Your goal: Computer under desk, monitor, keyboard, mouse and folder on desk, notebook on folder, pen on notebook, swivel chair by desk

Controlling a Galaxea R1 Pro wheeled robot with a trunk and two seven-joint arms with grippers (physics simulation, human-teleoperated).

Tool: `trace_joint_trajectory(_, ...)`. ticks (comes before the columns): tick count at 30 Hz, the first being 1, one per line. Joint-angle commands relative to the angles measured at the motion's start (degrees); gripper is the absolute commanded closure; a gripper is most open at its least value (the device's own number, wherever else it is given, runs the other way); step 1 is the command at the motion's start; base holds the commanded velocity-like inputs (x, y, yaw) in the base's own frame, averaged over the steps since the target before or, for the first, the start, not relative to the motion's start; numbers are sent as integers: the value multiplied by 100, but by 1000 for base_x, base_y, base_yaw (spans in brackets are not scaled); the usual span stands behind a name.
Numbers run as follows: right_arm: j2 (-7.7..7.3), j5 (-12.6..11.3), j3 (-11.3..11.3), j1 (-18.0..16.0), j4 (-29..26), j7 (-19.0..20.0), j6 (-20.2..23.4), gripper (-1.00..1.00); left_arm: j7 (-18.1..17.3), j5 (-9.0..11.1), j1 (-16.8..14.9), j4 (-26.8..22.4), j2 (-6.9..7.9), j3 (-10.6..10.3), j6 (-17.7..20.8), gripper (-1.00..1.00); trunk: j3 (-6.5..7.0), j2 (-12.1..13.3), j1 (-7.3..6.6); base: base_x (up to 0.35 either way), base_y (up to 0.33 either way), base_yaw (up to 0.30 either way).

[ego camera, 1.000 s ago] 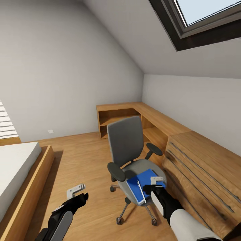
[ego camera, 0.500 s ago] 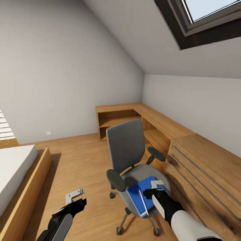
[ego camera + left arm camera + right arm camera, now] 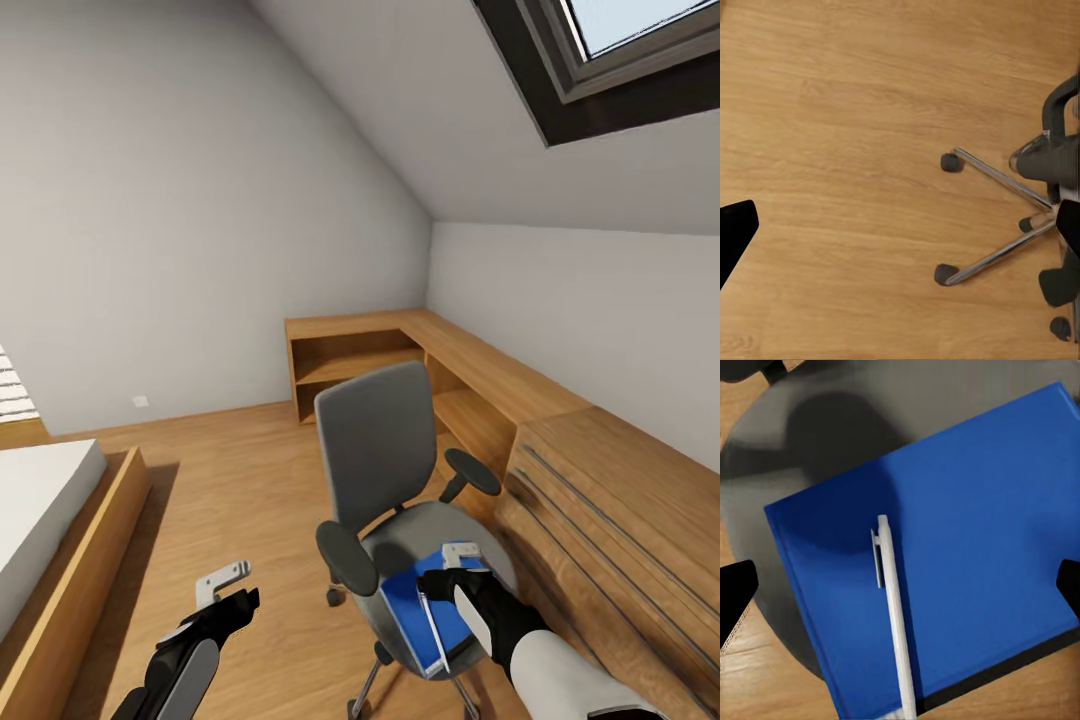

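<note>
The grey swivel chair [image 3: 378,440] stands on the wooden floor in the middle of the room. On its seat lies the blue folder [image 3: 405,600], and the white pen [image 3: 433,630] rests on top of it. My right gripper [image 3: 452,572] hovers just above the folder, open. In the right wrist view the folder [image 3: 975,532] and the pen [image 3: 894,615] lie between the spread fingertips. My left gripper [image 3: 232,592] hangs open over the floor left of the chair, and its wrist view looks down on the chair's metal wheeled base [image 3: 1001,217]. The desk, monitor, keyboard, mouse, computer and notebook are out of view.
A light wooden chest [image 3: 610,500] with long bar handles stands close on the chair's right. A wooden corner shelf [image 3: 370,345] runs along the back wall. A bed [image 3: 50,500] in a wooden frame is at the left. Bare floor [image 3: 230,480] lies between bed and chair.
The head view has shifted a little, so the chair and shelf sit slightly lower and look nearer. My right gripper has edged over the folder's middle. The left arm has barely moved.
</note>
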Motion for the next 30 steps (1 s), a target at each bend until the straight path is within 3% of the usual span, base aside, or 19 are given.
trace_joint_trajectory(1, -5, -39, 36, -2, -11, -5, 33, -100, 54, 52, -5, -8, 8, -17, -25, -100, -7, -3, 3, 285, 0, 0)
trace_joint_trajectory(12, 31, -60, 17, -2, -1, -8, 47, -100, 49, 51, -5, -8, 11, -18, -75, -100, -7, -3, 3, 248, 0, 0)
trace_joint_trajectory(17, 89, -53, 25, -2, 55, -10, 66, -100, 71, 68, -5, -222, 11, -5, -56, -100, -7, -3, 3, 47, 0, 0)
trace_joint_trajectory(21, 220, -21, 33, -2, 127, -13, 171, -100, 80, 68, -5, -132, -73, 8, -64, -100, -7, -3, 3, 0, 0, 0)
trace_joint_trajectory(30, 239, 18, 39, -2, 114, -15, -88, -100, 68, 49, 0, -149, -84, 8, -76, -100, -7, -3, 3, 0, 0, 0)
